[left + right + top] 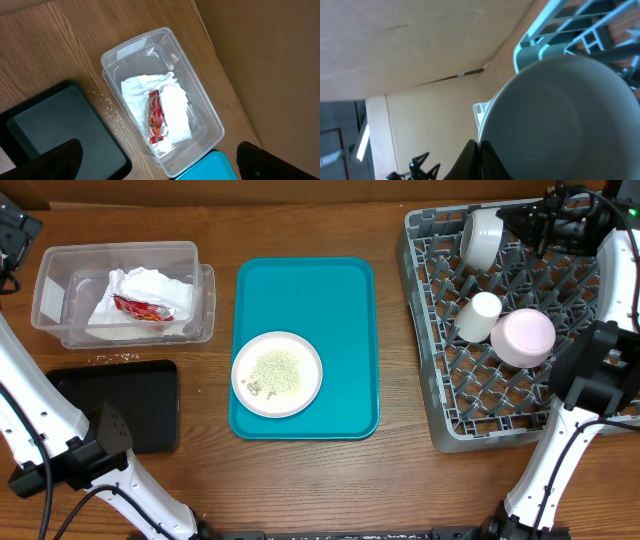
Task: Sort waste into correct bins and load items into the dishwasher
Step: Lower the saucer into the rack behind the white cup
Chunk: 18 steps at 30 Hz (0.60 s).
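Blurred white lettering marks the red wrapper [156,119].

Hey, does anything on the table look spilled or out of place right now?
Yes. Whitish food bits lie scattered on the bare wood between the clear tub and the black tray, outside both bins. The plate on the teal tray also holds loose food bits.

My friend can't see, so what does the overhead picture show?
A teal rectangular plastic tray sits mid-table holding a pale round plate of whitish rice bits. Left, a clear plastic tub holds a crumpled white napkin and red wrapper; right, a grey pegged dish rack holds a white bowl, white cup and pink bowl.
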Each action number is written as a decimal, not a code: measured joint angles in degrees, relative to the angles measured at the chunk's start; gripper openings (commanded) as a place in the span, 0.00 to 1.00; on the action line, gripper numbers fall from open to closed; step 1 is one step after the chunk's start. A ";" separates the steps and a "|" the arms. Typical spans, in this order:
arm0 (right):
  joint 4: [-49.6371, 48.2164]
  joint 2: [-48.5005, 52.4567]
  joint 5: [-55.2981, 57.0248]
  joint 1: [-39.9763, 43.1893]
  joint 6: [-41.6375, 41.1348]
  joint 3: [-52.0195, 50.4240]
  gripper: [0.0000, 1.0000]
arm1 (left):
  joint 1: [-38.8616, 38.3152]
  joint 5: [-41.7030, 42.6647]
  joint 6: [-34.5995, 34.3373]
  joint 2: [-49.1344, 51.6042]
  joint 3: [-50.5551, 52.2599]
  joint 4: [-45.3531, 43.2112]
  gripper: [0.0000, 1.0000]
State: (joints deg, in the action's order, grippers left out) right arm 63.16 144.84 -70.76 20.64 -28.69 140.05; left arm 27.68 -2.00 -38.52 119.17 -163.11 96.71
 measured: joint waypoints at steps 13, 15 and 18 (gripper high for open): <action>3.93 -0.02 9.22 2.67 -0.24 0.07 0.34 | 0.00 0.00 0.00 0.00 0.00 -0.02 1.00; 5.05 -0.09 11.23 3.02 -0.20 0.07 0.43 | 0.00 0.00 0.00 0.02 0.00 0.00 1.00; 7.13 -1.05 15.50 3.54 -0.68 0.02 0.62 | 0.00 0.00 0.00 0.02 0.00 -0.02 1.00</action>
State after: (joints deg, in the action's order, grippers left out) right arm 70.28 143.79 -55.27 24.18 -29.36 140.07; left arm 27.68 -2.00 -38.52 119.20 -163.11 96.68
